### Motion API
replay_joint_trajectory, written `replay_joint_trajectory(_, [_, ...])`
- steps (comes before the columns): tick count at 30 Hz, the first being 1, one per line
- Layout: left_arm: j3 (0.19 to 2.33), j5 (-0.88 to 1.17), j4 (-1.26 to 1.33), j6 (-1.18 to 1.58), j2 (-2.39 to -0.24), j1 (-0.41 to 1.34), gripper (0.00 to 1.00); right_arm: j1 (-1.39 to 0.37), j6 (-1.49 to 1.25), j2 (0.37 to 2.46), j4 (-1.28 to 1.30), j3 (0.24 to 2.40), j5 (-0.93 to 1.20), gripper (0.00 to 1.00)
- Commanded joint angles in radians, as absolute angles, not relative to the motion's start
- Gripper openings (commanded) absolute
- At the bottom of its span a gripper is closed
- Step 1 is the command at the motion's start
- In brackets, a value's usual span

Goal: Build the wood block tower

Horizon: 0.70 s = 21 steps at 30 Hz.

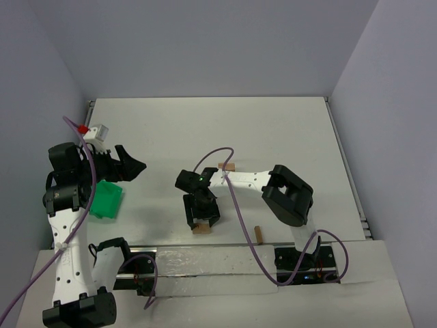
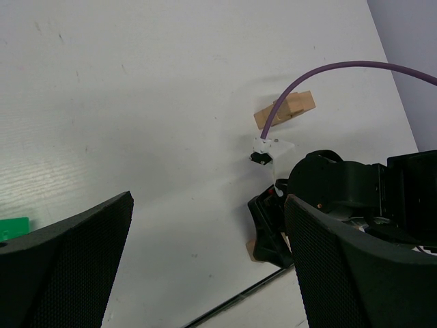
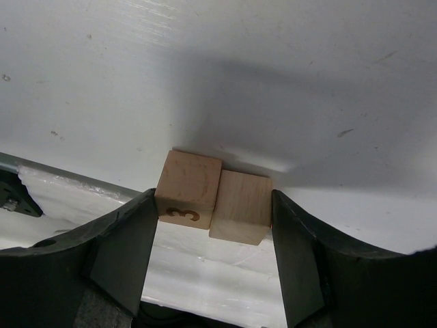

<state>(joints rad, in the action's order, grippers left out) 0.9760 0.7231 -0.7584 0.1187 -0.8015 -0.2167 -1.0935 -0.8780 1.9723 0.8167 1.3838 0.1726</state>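
Right pincer half-closed around two side-by-side wood blocks, fingers at their outer faces; grip unclear.

text: 3 | on: wood block face | view: right wrist

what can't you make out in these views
two blocks under the right gripper: top view, the gripper covers most of them
whether it squeezes them yet: right wrist view, contact edges too dark
far block: top view, arm and cable cover part
green tray: left wrist view, cut by edge and left gripper
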Motion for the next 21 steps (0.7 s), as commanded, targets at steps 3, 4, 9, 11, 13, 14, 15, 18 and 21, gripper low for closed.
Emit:
replay_joint_trajectory(3, [0.979,0.745,-0.749,0.107,-0.802,-0.229,0.98,-1.098,-0.888,1.908,0.825,1.37,0.152,0.53])
replay_joint_trajectory(4, [0.979,0.744,-0.749,0.107,-0.802,-0.23,0.97,-1.095,-0.886,1.905,0.823,1.369,0.152,0.52])
replay_joint_trajectory(9, [0.979,0.745,-0.749,0.107,-0.806,-0.231,0.97,-1.086,-0.872,1.896,0.821,1.373,0.136,0.49])
replay_joint_trajectory(11, [0.979,0.746,-0.746,0.107,-0.809,-0.232,0.97,-1.084,-0.862,1.892,0.822,1.377,0.126,0.48])
replay_joint_trajectory(13, [0.977,0.746,-0.745,0.109,-0.811,-0.233,0.97,-1.077,-0.852,1.887,0.822,1.382,0.11,0.47])
replay_joint_trajectory(14, [0.977,0.747,-0.744,0.109,-0.811,-0.233,0.97,-1.074,-0.846,1.884,0.821,1.388,0.101,0.47])
replay_joint_trajectory(15, [0.977,0.748,-0.743,0.109,-0.812,-0.233,0.97,-1.072,-0.84,1.883,0.821,1.394,0.092,0.46])
replay_joint_trajectory(18, [0.977,0.749,-0.741,0.11,-0.816,-0.234,0.97,-1.064,-0.815,1.877,0.822,1.411,0.067,0.44])
replay_joint_trajectory(21, [0.977,0.75,-0.74,0.109,-0.819,-0.233,0.97,-1.058,-0.795,1.866,0.822,1.418,0.048,0.43])
